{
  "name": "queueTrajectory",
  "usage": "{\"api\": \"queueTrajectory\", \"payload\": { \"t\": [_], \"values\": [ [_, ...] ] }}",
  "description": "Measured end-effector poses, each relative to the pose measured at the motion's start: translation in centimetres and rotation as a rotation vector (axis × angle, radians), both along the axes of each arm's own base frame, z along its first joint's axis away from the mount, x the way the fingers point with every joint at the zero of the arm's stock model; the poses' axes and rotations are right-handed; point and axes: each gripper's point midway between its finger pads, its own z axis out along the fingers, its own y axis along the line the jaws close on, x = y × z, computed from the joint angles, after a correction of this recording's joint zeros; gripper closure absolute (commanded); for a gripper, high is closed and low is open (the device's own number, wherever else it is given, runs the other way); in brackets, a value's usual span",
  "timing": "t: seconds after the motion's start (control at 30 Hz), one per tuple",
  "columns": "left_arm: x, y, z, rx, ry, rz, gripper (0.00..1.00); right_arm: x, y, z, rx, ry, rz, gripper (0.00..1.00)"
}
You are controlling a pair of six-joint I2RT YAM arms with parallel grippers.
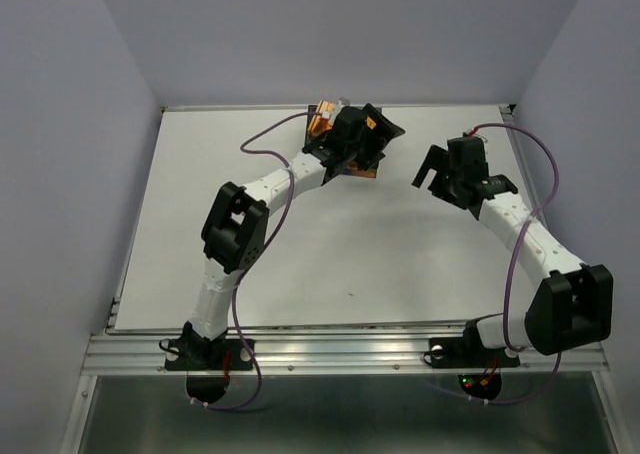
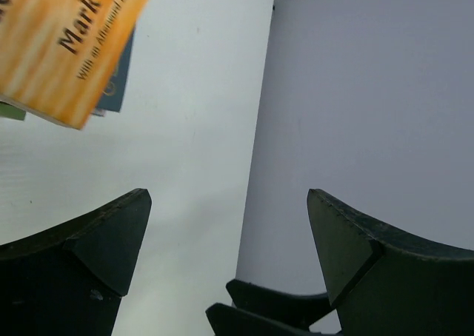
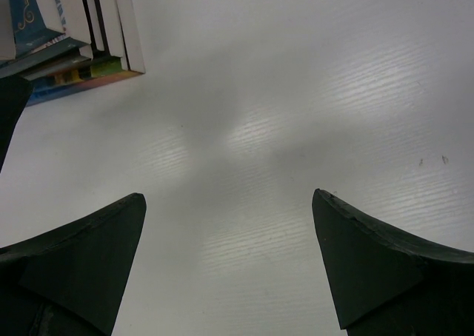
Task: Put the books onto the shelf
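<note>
An orange book [image 2: 67, 40] with black lettering fills the top left of the left wrist view, with a blue book [image 2: 118, 84] behind it. My left gripper [image 2: 229, 203] is open below and to the right of them, holding nothing. From above, this gripper [image 1: 352, 139] covers the cluster of books [image 1: 320, 122] at the back middle of the table. I cannot make out the shelf. The right wrist view shows several books [image 3: 67, 25] side by side at the top left. My right gripper [image 3: 229, 199] is open over bare table and stands right of the cluster [image 1: 435, 174].
The white table [image 1: 330, 254] is walled by pale panels at the back and both sides. A wall [image 2: 370, 92] stands close on the right of the left wrist view. Two dark shapes [image 2: 274, 310] lie low between the left fingers.
</note>
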Motion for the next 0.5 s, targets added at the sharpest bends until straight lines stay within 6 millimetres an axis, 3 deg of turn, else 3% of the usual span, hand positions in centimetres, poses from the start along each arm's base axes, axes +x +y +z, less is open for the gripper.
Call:
{"api": "queueTrajectory", "payload": {
  "t": [0.17,0.27,0.37,0.47,0.5],
  "values": [
    [-1.4,-0.5,0.8,0.046,-0.055,-0.088,0.01,0.5,0.9,0.2,0.006,-0.018,0.073,0.00],
    [-1.7,1.3,2.3,0.103,-0.109,-0.072,0.01,1.1,2.3,0.2,0.007,-0.038,0.190,0.00],
    [-1.9,5.7,5.5,0.144,-0.171,-0.001,0.01,2.0,3.8,0.0,-0.008,-0.055,0.322,0.00],
    [-0.5,13.3,9.9,0.141,-0.234,0.145,0.01,3.2,5.1,-0.2,-0.044,-0.072,0.432,0.00],
    [0.0,15.9,10.4,0.147,-0.239,0.197,0.01,4.1,5.6,-0.2,-0.072,-0.078,0.468,0.00]
  ]
}}
